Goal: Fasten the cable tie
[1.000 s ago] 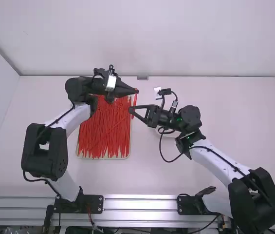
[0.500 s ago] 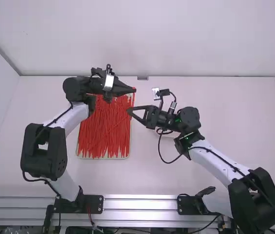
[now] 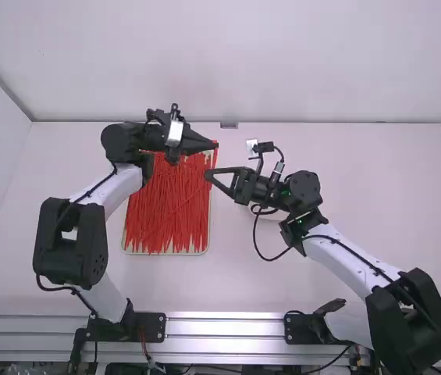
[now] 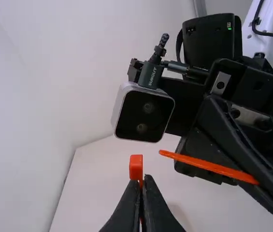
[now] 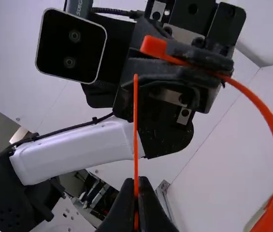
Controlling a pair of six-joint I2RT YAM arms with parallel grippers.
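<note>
while the left fingers hold almost where they were a second ago, over the far corner of the pile of spare ties, the right fingers have barely moved in the high view, so the gap between the two is about the same. the cable tie hangs between them above the worktop. i judge the tail is being lined up with the head and is not yet threaded.

the left wrist view shows what the high view hides. its own fingers are pressed shut on the tie just under the square head. the tail reaches in from the right fingers, and its tip is near the head but off to one side.

the right wrist view shows its own fingers closed on the tail some way back from the tip. the free end runs straight toward the left fingers and stops short of the head. the rest of the tie curves away in a wide loop, which neither other view shows.
</note>
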